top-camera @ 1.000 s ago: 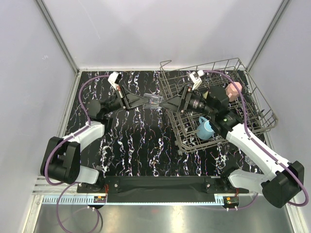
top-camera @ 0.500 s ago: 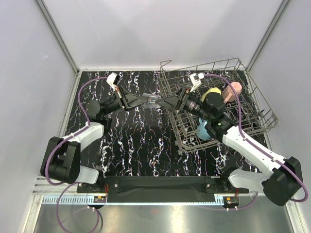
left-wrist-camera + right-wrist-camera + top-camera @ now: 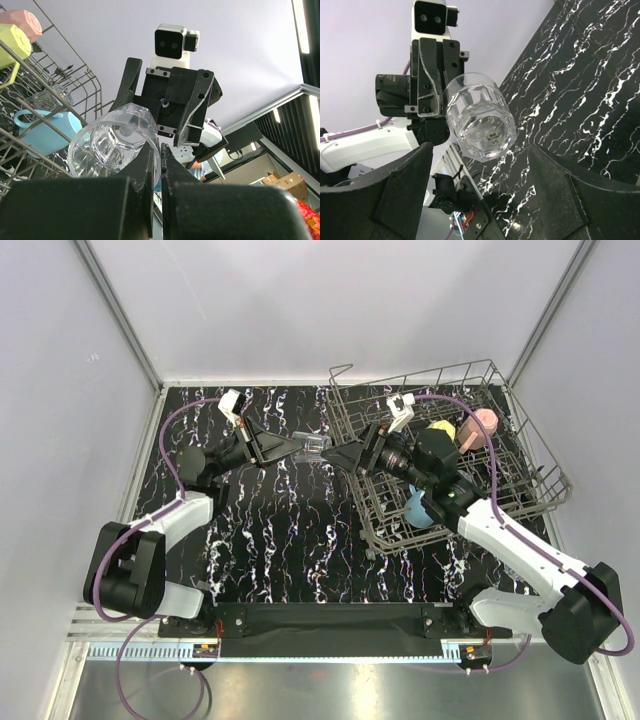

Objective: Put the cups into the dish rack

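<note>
Above the table [image 3: 290, 540], just left of the rack [image 3: 540, 485], the left claw [image 3: 303, 448] holds a clear glass [image 3: 315, 448] on its side in mid-air. Its fingers are pinched together on the wall of the glass at the rim, and the base points toward the right arm. The right claw [image 3: 335, 458] faces that base with its jaws spread wide and gripping nothing. Its tips are just beside the glass, and no contact shows.

From overhead the two claws meet nearly tip to tip, with the glass a small blur between them. The left wrist view shows the pinch on the rim clearly, with the right claw's fingers standing either side of the far end. The right wrist view looks straight at the thick base, framed between its own two fingers with a gap on both sides. Whether the base is already between the tips cannot be told.

Inside the rack are a yellow mug [image 3: 440, 430] and a pink mug [image 3: 482, 425] toward the rear, and a blue mug [image 3: 415, 508] nearer, partly under the right arm. Only the left wrist view shows a second glass [image 3: 50, 97] among the wires.

The rack's left wall stands just right of the held glass. The side and back walls are well apart from both claws.
</note>
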Robot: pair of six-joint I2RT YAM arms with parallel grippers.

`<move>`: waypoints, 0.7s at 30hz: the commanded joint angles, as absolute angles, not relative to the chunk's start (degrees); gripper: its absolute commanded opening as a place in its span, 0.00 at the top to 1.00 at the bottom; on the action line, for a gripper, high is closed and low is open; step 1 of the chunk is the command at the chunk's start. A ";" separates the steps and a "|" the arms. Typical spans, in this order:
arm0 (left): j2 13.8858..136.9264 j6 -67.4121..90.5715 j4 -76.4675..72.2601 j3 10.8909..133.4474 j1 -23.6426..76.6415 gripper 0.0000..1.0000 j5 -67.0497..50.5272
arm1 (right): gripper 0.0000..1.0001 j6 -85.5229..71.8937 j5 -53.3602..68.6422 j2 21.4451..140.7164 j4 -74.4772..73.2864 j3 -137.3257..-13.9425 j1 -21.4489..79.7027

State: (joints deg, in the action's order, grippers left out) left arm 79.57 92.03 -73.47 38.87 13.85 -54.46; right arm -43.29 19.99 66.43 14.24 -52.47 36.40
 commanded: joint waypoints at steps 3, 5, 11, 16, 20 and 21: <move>77.17 92.55 -95.54 40.08 13.54 1.00 -53.96 | 0.16 -40.34 20.56 66.71 15.46 -55.81 37.00; 77.17 92.55 -95.54 39.99 13.54 1.00 -53.88 | 0.16 -40.87 20.48 67.58 16.78 -55.90 37.09; 77.08 92.64 -95.54 40.08 13.62 1.00 -53.88 | 0.17 -41.57 21.27 71.45 20.20 -56.51 37.00; 77.17 92.72 -95.54 40.08 13.62 1.00 -53.96 | 0.19 -42.36 22.67 73.21 22.76 -56.95 37.00; 77.34 92.90 -95.54 39.99 13.62 1.00 -53.79 | 0.22 -42.54 22.15 72.16 24.60 -55.38 37.00; 77.34 92.99 -95.54 39.90 13.62 1.00 -53.79 | 0.23 -42.45 22.41 71.90 25.39 -55.02 37.00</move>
